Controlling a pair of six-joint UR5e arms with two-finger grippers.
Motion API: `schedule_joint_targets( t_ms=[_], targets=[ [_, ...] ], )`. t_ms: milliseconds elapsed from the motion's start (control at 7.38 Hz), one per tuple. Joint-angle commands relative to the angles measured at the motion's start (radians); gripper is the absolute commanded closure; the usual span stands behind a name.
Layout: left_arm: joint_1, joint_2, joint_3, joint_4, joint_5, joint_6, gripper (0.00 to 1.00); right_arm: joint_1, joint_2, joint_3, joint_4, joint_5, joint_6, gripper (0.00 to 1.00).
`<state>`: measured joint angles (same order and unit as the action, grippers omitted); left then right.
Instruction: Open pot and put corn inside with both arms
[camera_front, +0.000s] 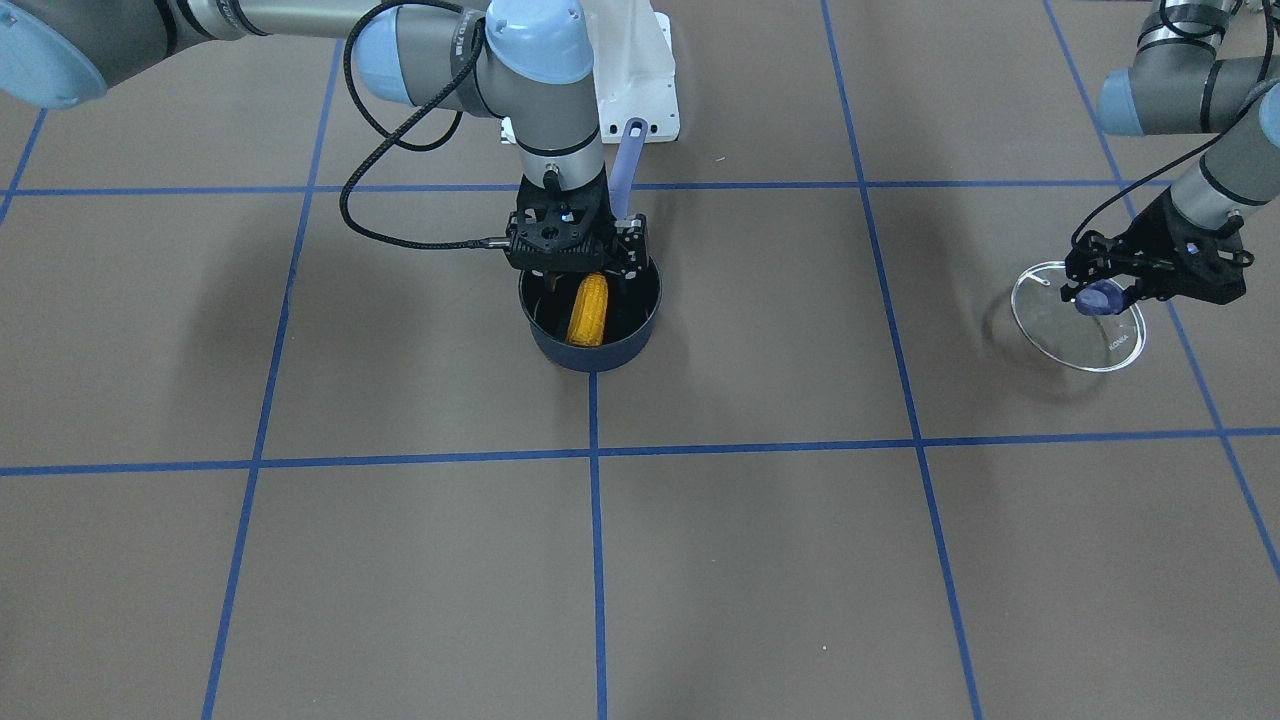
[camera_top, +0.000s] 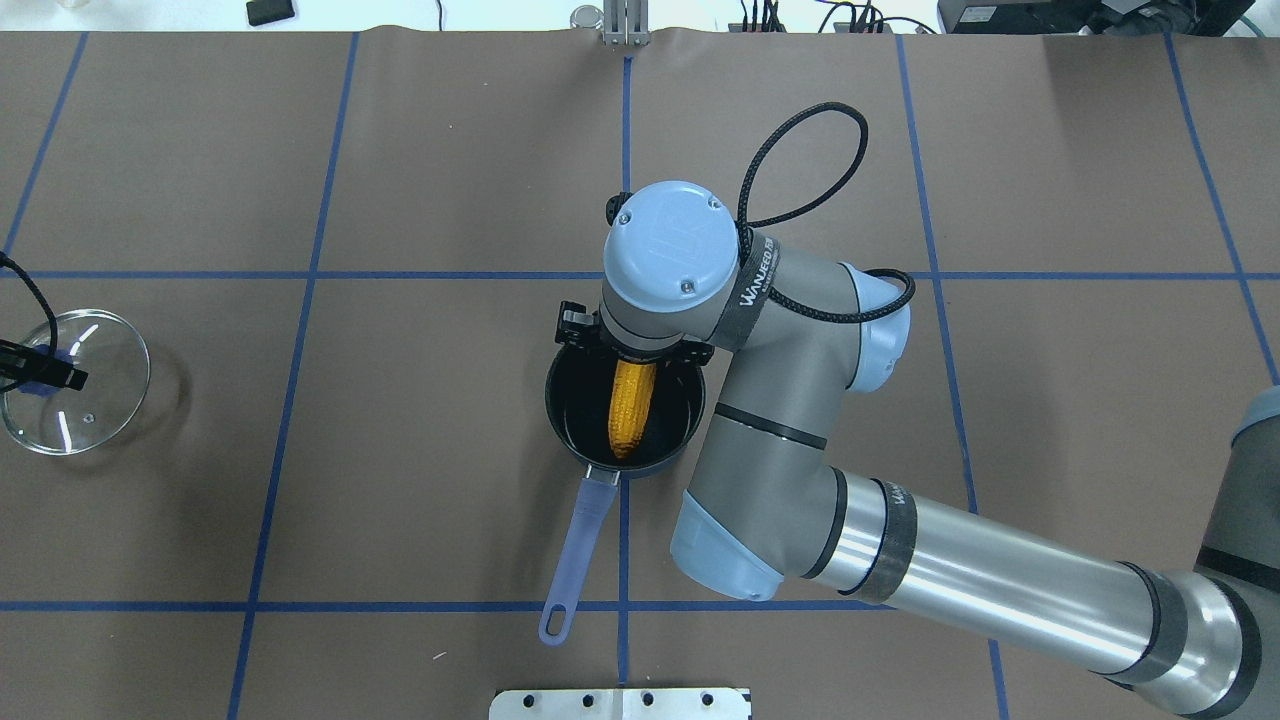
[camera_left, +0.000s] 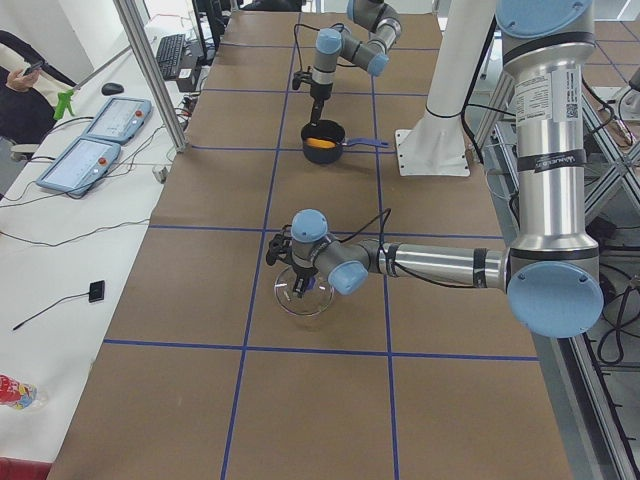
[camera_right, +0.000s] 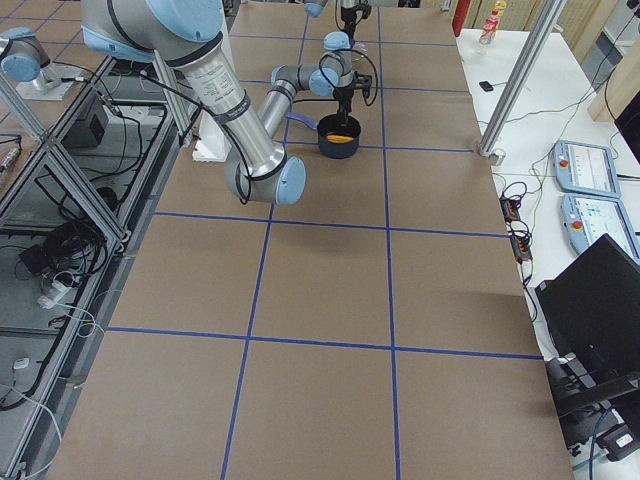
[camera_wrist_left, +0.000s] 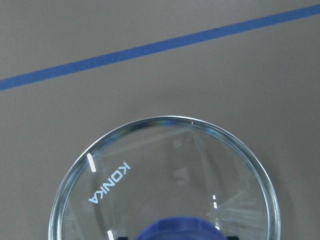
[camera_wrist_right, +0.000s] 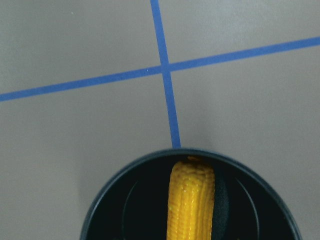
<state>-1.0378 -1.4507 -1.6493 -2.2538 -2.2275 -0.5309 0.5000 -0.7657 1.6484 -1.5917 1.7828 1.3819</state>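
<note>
The dark navy pot stands uncovered at the table's middle, its periwinkle handle pointing toward the robot. The yellow corn lies inside it, lengthwise along the handle line; it also shows in the right wrist view. My right gripper hangs straight down over the pot's mouth, its fingers apart on either side of the corn's near end, so it looks open. My left gripper is far to the side, shut on the blue knob of the glass lid, held clear of the table.
Blue tape lines divide the brown table into squares. The white base mount stands behind the pot. A black cable loops from the right wrist. Operator desks with pendants lie beyond the table's far edge.
</note>
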Motion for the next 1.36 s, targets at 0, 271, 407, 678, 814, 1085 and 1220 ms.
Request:
schedule_joint_targets(
  t_ms=[0,271,407,678,814,1085,1220],
  targets=[
    [0.005,-0.008,0.005,0.005,0.0,0.0,0.44,0.021,0.002,0.001,-0.001,0.004,-0.017,0.0],
    [0.008,-0.023,0.026,0.005,0.005,0.0,0.44,0.035,0.002,0.002,0.001,0.015,-0.018,0.0],
    [0.012,-0.034,0.043,0.003,0.005,0.002,0.44,0.038,0.003,0.002,-0.001,0.021,-0.032,0.0],
    [0.013,-0.042,0.048,0.003,0.005,0.002,0.38,0.041,0.002,0.004,0.001,0.024,-0.033,0.0],
    [0.013,-0.042,0.048,0.003,0.005,0.002,0.28,0.045,0.002,0.004,-0.001,0.024,-0.033,0.0],
    [0.016,-0.042,0.055,0.003,0.006,0.005,0.25,0.046,0.0,0.005,-0.001,0.026,-0.035,0.0],
    [0.016,-0.042,0.056,0.002,0.006,0.005,0.24,0.046,-0.001,0.007,0.001,0.026,-0.035,0.0]
  ],
)
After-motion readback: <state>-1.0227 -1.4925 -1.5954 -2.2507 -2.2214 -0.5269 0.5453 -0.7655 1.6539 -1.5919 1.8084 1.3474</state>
